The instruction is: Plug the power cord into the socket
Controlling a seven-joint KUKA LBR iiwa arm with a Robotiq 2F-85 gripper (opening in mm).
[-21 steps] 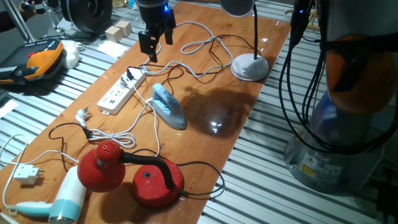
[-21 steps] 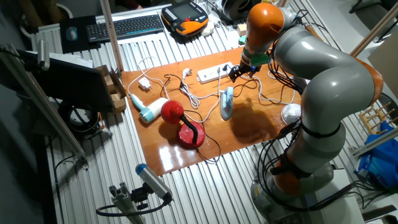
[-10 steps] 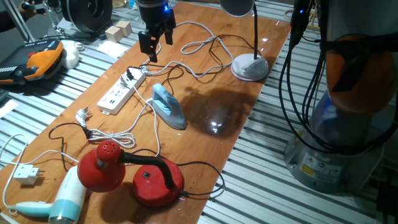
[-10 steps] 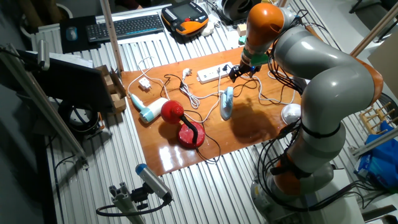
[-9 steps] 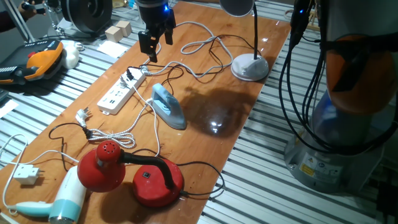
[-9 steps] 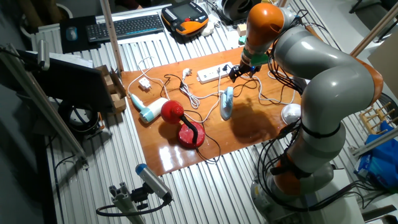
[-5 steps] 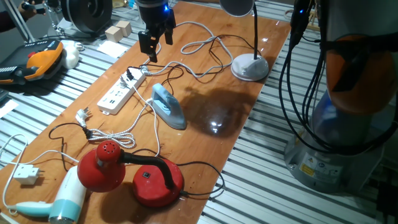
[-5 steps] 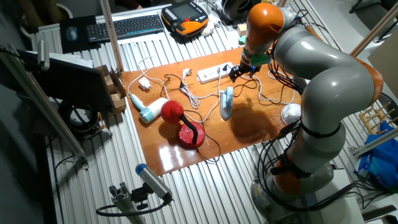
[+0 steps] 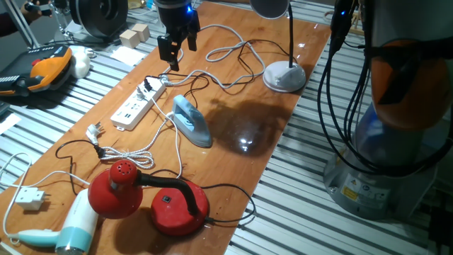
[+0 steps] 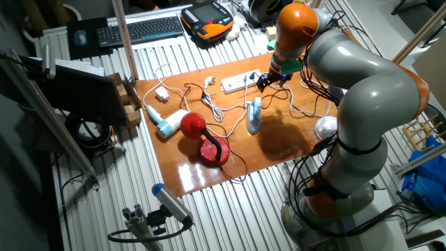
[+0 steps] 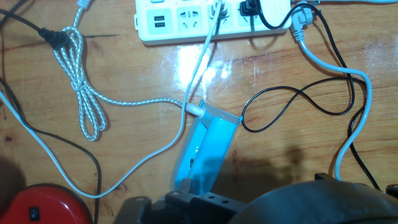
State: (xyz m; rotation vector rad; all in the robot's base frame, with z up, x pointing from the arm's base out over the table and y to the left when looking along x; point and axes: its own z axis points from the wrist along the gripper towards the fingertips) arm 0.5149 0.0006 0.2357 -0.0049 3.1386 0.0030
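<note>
Your tool (image 9: 178, 54) hangs open and empty high above the table, roughly over the blue iron, and the power cord's (image 11: 292, 99) black plug (image 11: 250, 7) already sits in an outlet, so check it is seated fully before you press or regrip

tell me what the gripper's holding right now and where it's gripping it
Nothing is held. The gripper hangs above the table with nothing between its fingers, and a black plug already sits in the power strip.
</note>
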